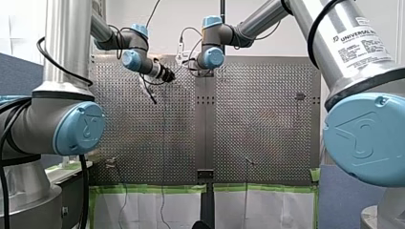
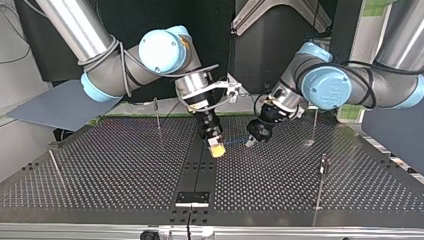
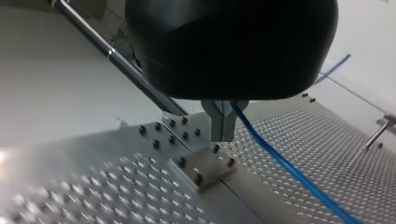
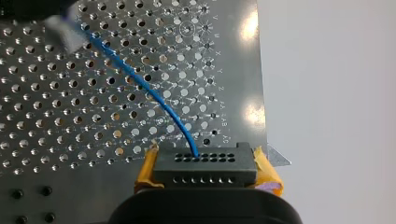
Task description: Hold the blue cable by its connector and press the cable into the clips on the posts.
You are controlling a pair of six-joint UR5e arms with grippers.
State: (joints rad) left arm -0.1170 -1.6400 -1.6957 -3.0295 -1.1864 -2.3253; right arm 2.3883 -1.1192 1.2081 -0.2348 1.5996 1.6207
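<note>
Because the front view looks over both arms from behind, it gives you placement and little else. The left gripper (image 1: 167, 75) hangs over the far part of the table (image 1: 267, 124) with the right arm's wrist close beside it. A thin post (image 1: 149, 91) stands off to the side of the left gripper. You cannot read the cable or any fingers here.

From the top view you get what the front hides: the right gripper (image 2: 217, 149), yellow-tipped, sits just beside the left one, with only a faint short blue stretch between them. With so little slack, I judge that pulling the arms apart could drag the cable through one grip. The clips are too small to make out.

Through the left wrist view you see the metal fingers (image 3: 223, 122) closed together on the blue cable (image 3: 289, 169), which runs away low over the table. Only here does a pole appear to slant behind the gripper body, in the background beyond the table's edge.

Only the right wrist view proves the hold on the connector (image 4: 205, 164): it is clamped between the yellow pads (image 4: 145, 170). The cable leaves the connector's face and curves off to the blurred left gripper. Watch that exit, since a hard side pull could kink the cable or twist the connector. No view shows the cable seated in a clip.
</note>
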